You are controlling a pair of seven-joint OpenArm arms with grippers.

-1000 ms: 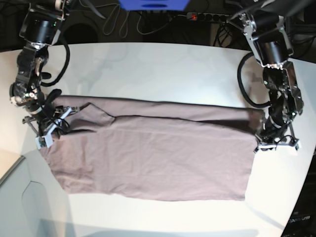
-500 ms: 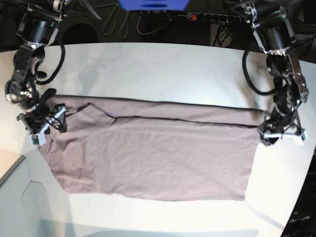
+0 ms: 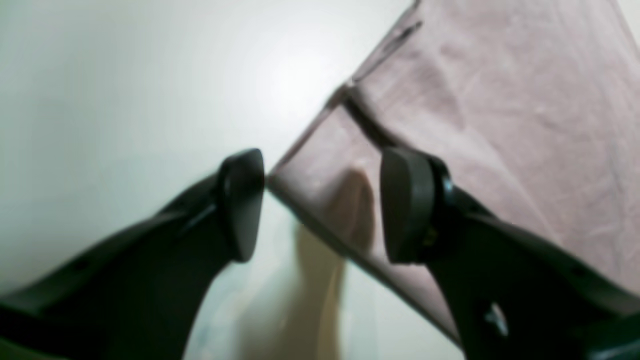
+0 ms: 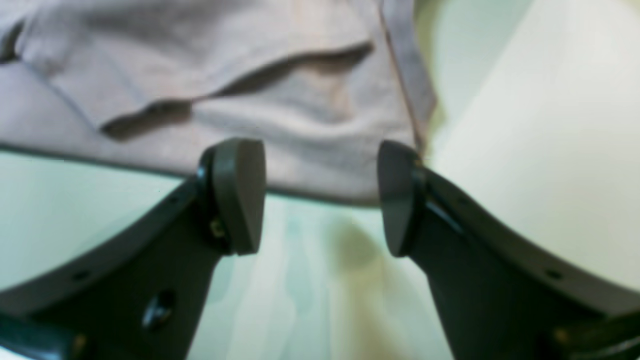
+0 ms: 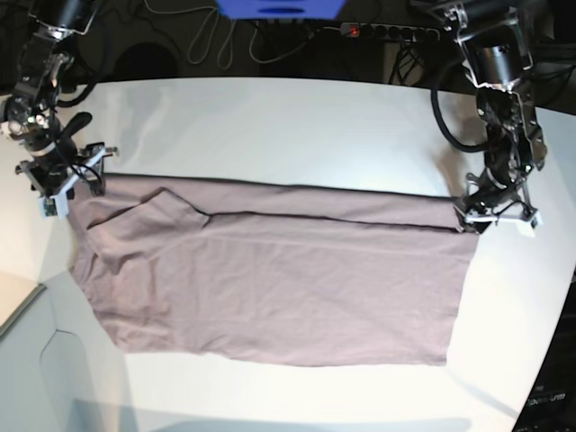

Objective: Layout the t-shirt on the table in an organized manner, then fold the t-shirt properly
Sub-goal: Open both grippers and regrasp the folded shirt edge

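Lying flat across the white worktop (image 5: 288, 126), the t-shirt (image 5: 279, 279) is folded lengthwise. The left end effector (image 3: 320, 205) is released over one corner of it, and the right end effector (image 4: 320, 197) is released at the opposite end, holding nothing.

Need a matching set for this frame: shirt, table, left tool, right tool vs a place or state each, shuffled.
Things:
1. shirt
2. table
3. left tool
4. right tool

Descriptions:
A. open, at the shirt's corner on the base view's left
B. white, bearing the cloth
C. mauve, lying spread flat
D. open, at the shirt's corner on the base view's right

Pairs: 1-C, 2-B, 3-D, 4-A
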